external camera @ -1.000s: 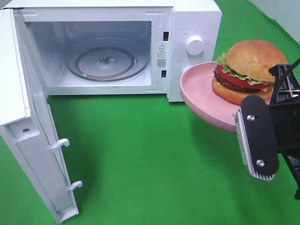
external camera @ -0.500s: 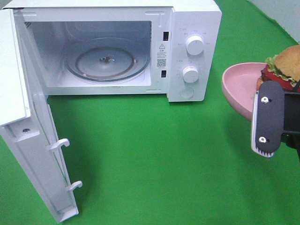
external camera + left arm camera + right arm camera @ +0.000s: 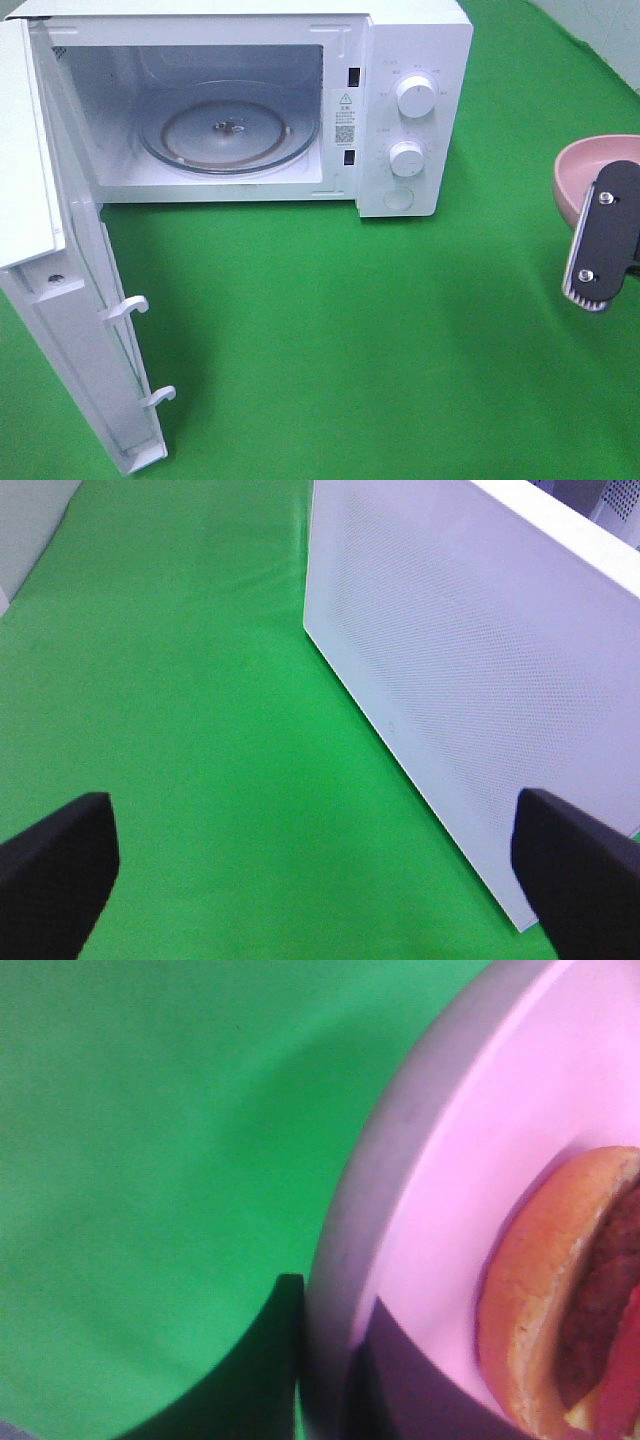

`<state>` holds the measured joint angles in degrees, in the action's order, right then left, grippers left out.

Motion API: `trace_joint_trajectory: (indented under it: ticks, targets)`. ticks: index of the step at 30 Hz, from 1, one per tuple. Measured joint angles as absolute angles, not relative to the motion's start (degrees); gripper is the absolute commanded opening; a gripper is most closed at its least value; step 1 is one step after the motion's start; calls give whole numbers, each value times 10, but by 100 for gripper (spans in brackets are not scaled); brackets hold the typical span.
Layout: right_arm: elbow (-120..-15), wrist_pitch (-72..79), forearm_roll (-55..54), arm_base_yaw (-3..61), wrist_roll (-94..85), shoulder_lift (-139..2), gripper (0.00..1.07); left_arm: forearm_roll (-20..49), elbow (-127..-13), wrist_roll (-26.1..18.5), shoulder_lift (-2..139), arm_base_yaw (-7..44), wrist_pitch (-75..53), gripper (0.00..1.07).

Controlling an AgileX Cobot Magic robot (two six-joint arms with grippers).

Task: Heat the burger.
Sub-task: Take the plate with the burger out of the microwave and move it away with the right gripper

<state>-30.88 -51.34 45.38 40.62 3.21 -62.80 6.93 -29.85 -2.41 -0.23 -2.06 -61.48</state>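
The burger [image 3: 560, 1300] lies on the round pink plate [image 3: 470, 1160]; only its bun edge, dark patty and a bit of red tomato show, in the right wrist view. My right gripper [image 3: 330, 1375] is shut on the plate's rim. From the high camera, only part of the plate [image 3: 580, 175] shows at the far right edge behind the right gripper [image 3: 603, 225], and the burger is out of frame. The white microwave [image 3: 410, 60] stands with its door [image 3: 60, 300] swung wide and its glass turntable [image 3: 228, 128] bare. My left gripper [image 3: 320, 880] is open over the green cloth beside the door's outer face [image 3: 470, 670].
A green cloth [image 3: 350, 340] covers the table. The open door juts forward at the left, with two latch hooks [image 3: 130, 305] on its inner edge. Two white knobs [image 3: 415, 95] sit on the microwave's control panel.
My right gripper has carried the plate and burger to the right, away from the microwave front. The burger has left the high view. The left gripper has not moved.
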Motion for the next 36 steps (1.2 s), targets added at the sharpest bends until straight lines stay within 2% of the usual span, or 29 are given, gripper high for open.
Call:
trace_joint_trajectory:
  ticks: [11, 24, 36]
  targets:
    - [-309, -582, 455, 406, 135, -630, 0, 69, -299, -24, -2, -21, -615, 100]
    - [-309, -591, 457, 406, 246, -661, 0, 69, -299, -24, -2, -21, -615, 100]
    - [-309, -591, 462, 406, 368, -744, 0, 69, -299, -24, -2, -21, -615, 100]
